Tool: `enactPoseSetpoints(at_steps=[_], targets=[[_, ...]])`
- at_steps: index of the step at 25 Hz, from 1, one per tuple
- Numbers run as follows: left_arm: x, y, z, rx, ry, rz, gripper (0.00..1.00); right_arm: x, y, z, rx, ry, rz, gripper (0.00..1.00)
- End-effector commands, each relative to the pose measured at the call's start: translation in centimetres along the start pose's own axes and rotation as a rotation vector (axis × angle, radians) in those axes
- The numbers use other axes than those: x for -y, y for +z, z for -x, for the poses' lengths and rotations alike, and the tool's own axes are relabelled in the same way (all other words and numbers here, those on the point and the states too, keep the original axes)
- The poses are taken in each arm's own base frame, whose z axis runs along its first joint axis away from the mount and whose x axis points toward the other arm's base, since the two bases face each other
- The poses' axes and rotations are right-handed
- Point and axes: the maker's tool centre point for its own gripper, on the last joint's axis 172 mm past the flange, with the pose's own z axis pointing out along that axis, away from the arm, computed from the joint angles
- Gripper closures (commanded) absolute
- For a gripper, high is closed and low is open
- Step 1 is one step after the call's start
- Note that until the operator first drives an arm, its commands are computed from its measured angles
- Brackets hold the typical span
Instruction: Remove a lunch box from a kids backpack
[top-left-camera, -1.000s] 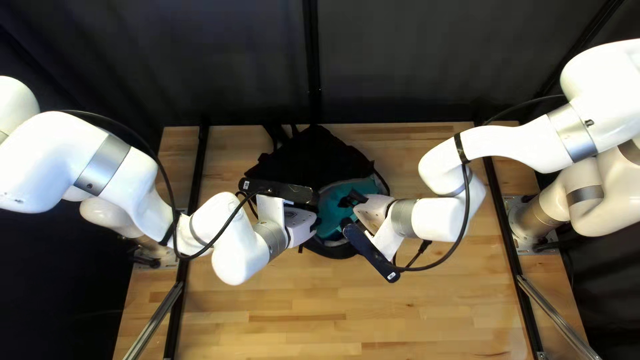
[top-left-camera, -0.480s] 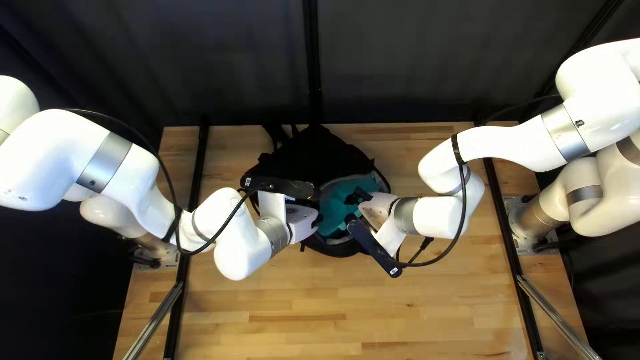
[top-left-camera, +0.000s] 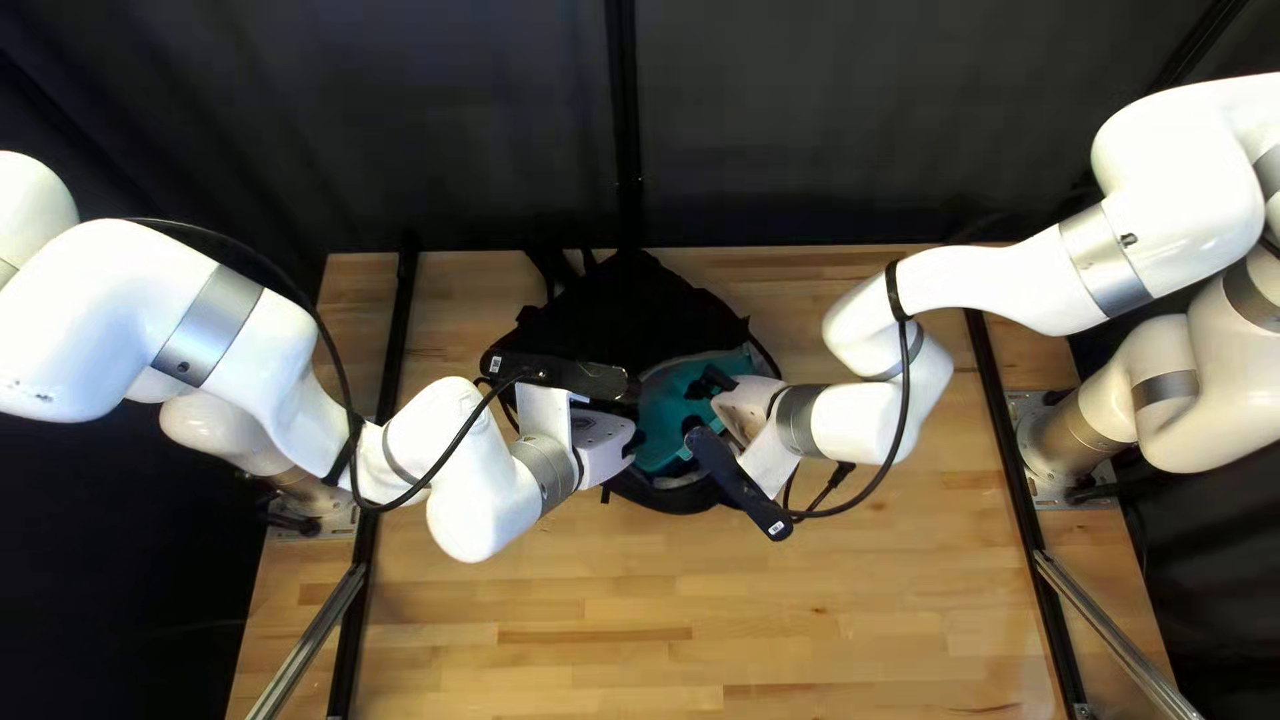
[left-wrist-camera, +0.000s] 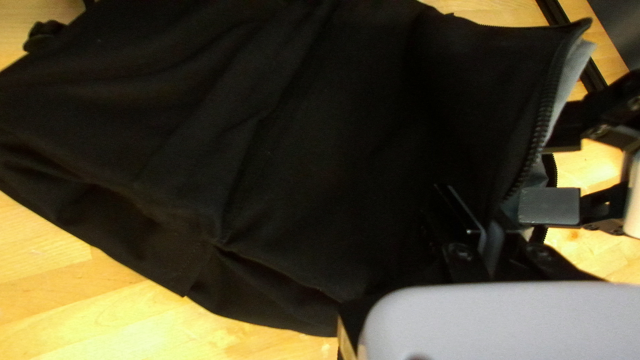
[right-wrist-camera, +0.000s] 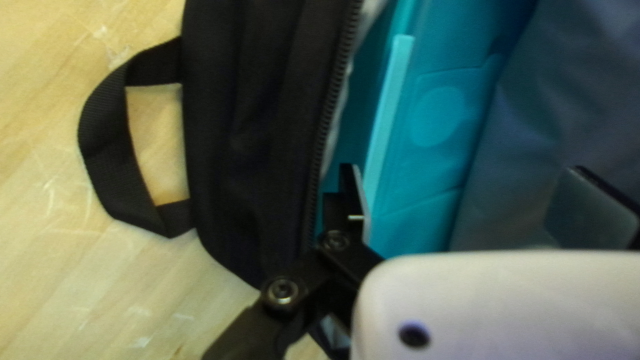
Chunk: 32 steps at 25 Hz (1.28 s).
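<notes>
The black backpack (top-left-camera: 634,314) lies on the wooden table (top-left-camera: 800,614), opening between the two arms. The teal lunch box (right-wrist-camera: 437,113) is inside the opening, beside the grey lining (right-wrist-camera: 533,127). The left gripper (top-left-camera: 603,447) pinches the backpack's edge next to the zipper (left-wrist-camera: 543,123). The right gripper (top-left-camera: 702,404) is spread: one finger (right-wrist-camera: 353,190) stands between zipper and lunch box, the other over the lining.

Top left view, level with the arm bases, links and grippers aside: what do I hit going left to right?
Left arm's base → left black rail → black backpack → right black rail → right arm's base.
</notes>
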Motion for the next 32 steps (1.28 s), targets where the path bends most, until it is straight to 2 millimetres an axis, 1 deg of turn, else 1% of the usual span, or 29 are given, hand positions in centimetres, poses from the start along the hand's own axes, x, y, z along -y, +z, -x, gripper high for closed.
enactPoseSetpoints(at_steps=[1, 6, 9, 11, 18, 22, 23, 25, 26, 27, 28, 29, 30, 31, 32], targets=[[0.1, 0.0, 0.0, -0.001, 0.001, -0.001, 1.0, 1.3, 0.0, -0.3, -0.001, 0.004, -0.007, 0.0], [0.1, 0.0, 0.0, -0.002, 0.006, -0.002, 1.0, 2.8, -0.8, -0.7, 0.002, 0.015, -0.016, 0.0], [0.1, 0.0, 0.0, -0.001, 0.007, -0.003, 1.0, 3.2, -0.3, -0.6, 0.006, 0.02, -0.021, 0.0], [0.1, 0.0, 0.1, -0.001, 0.007, -0.002, 1.0, 3.0, 0.2, -0.4, 0.008, 0.021, -0.026, 0.0], [0.2, -0.2, -0.1, 0.001, 0.01, -0.002, 1.0, 0.7, 1.2, 0.4, 0.012, 0.019, -0.03, 0.0], [0.3, -0.2, 0.0, 0.002, 0.009, -0.002, 1.0, 0.6, 1.6, 0.6, 0.014, 0.016, -0.034, 0.0], [0.3, -0.2, 0.1, 0.002, 0.008, -0.002, 1.0, 0.8, 1.6, 0.5, 0.014, 0.017, -0.036, 0.03], [0.4, -0.2, 0.1, 0.002, 0.007, -0.003, 1.0, 1.2, 1.7, 0.4, 0.014, 0.017, -0.039, 0.18], [0.4, -0.2, 0.1, 0.002, 0.006, -0.003, 1.0, 1.5, 1.7, 0.4, 0.014, 0.018, -0.041, 0.2], [0.4, -0.2, 0.1, 0.002, 0.006, -0.003, 1.0, 1.7, 1.7, 0.4, 0.014, 0.018, -0.043, 0.38], [0.4, -0.2, 0.1, 0.002, 0.006, -0.003, 1.0, 2.0, 1.8, 0.3, 0.014, 0.019, -0.045, 0.44], [0.4, -0.2, 0.1, 0.002, 0.006, -0.002, 1.0, 2.2, 1.9, 0.3, 0.014, 0.02, -0.047, 0.47], [0.4, -0.2, 0.1, 0.002, 0.006, -0.002, 1.0, 2.3, 2.0, 0.3, 0.015, 0.021, -0.048, 0.74], [0.4, -0.2, 0.1, 0.002, 0.006, -0.002, 1.0, 2.3, 2.1, 0.3, 0.015, 0.021, -0.049, 0.97], [0.4, -0.2, 0.1, 0.002, 0.006, -0.002, 1.0, 2.2, 2.1, 0.3, 0.016, 0.021, -0.051, 1.0]])
